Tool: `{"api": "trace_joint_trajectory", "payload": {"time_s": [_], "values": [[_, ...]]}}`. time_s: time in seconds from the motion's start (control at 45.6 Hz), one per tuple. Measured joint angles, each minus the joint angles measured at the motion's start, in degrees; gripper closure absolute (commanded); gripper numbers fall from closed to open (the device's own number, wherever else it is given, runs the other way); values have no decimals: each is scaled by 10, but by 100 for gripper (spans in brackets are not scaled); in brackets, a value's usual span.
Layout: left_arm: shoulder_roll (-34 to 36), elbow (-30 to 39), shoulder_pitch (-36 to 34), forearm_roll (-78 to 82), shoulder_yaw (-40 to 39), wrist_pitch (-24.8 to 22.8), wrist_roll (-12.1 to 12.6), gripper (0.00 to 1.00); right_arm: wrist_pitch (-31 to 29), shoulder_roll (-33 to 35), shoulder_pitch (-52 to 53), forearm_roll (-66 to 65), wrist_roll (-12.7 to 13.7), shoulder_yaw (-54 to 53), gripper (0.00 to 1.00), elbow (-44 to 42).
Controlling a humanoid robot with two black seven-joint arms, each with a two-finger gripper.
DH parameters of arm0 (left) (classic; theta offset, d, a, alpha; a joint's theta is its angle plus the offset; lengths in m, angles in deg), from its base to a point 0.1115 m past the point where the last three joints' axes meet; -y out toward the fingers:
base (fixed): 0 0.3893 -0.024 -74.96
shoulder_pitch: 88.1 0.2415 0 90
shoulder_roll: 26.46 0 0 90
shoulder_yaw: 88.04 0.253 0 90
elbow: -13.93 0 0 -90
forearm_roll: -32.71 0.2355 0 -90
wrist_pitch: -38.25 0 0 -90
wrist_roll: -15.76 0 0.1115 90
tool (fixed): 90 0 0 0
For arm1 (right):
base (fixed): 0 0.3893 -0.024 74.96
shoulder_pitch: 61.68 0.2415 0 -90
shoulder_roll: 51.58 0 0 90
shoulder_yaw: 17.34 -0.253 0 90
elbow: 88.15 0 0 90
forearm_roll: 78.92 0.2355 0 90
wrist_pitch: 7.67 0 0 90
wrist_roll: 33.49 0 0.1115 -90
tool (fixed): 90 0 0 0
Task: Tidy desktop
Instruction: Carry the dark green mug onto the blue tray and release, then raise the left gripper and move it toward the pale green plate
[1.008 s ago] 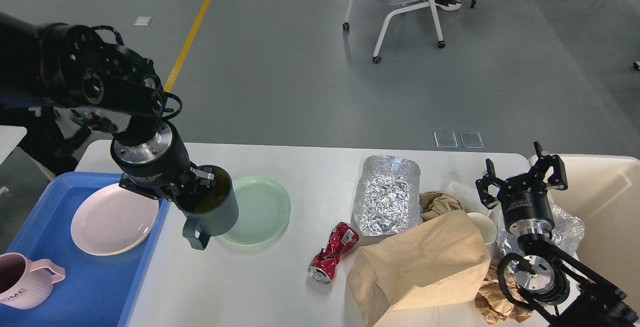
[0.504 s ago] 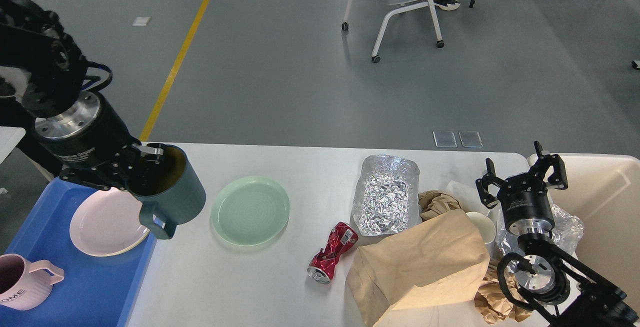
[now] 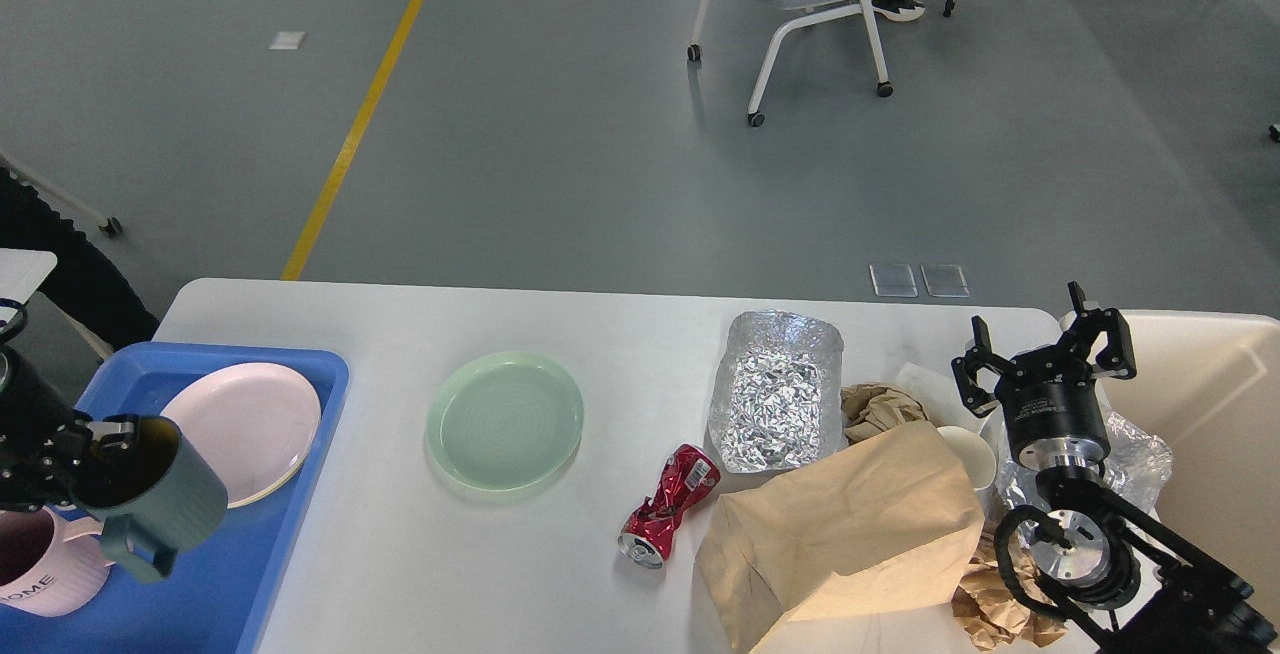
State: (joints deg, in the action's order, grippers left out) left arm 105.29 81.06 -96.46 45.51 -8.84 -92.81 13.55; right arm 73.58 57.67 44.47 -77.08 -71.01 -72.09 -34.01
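so my left jaws are clamped on the rim of a dark teal mug above the blue tray by the pink plate and pink mug, my right jaws gape empty, and the white tabletop holds a green plate, crushed can, foil tray and paper bag to clear.

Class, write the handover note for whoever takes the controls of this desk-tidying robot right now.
Left gripper: shut on the dark green mug, held over the blue tray.
Right gripper: open, empty, beside the beige bin.
Done: white plate and pink mug are in the tray.
Left: set the green mug down; the desktop still holds the green plate, crushed red can, foil tray, paper bag, paper cup and crumpled paper.
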Motion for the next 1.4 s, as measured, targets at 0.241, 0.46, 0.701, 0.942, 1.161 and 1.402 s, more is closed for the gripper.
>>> {"api": "trace_joint_trajectory", "payload": {"time_s": [0.241,0.46,0.701,0.942,1.161,1.402], "values": [[3,-95,190,37,-117,38,8,100,0,0,0,0,0,0,0,0],[4,-112,224,39,-134,63,9,100,0,0,0,0,0,0,0,0],[2,-112,225,37,-137,69,8,54,0,0,-1,0,0,0,0,0],[4,-104,226,29,-132,113,8,8,0,0,-1,0,0,0,0,0],[7,-102,221,28,-130,113,6,4,0,0,0,0,0,0,0,0],[24,-40,154,27,-91,107,3,4,0,0,0,0,0,0,0,0]]}}
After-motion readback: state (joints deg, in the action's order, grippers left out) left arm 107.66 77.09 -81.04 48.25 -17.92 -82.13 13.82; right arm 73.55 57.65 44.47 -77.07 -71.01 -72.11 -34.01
